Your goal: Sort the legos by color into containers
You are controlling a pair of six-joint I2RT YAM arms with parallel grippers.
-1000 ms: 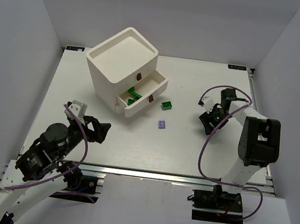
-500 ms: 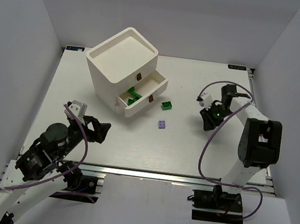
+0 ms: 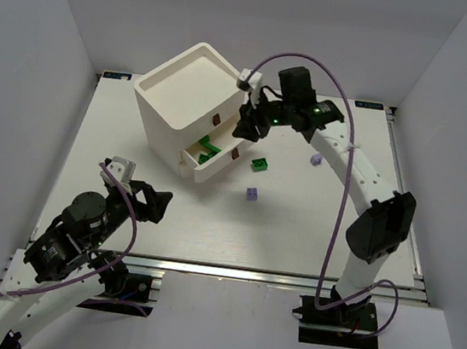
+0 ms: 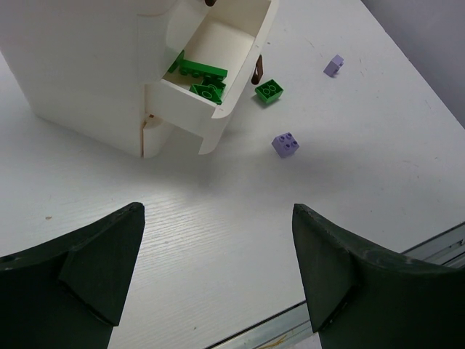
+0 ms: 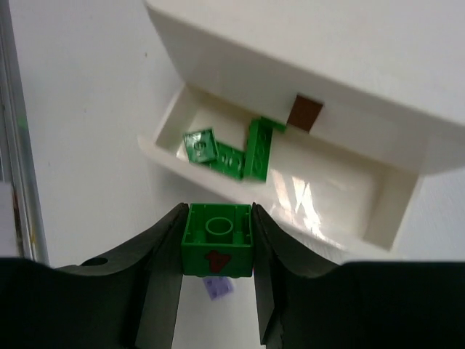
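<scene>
Green brick (image 5: pixel 216 240) is clamped between the right fingers (image 5: pixel 163 254), held over the open drawer (image 5: pixel 396 211) where other green bricks (image 5: pixel 258 149) lie. Left fingers (image 4: pixel 102 262) are spread wide, empty, above the tabletop (image 4: pixel 218 218).

Right black two-finger gripper (image 3: pixel 247 125), arm extended to 11 o'clock, clamps a dark green plastic brick (image 5: pixel 216 251); left black two-finger gripper (image 4: pixel 218 269), at 7 o'clock, fingers spread wide.
</scene>
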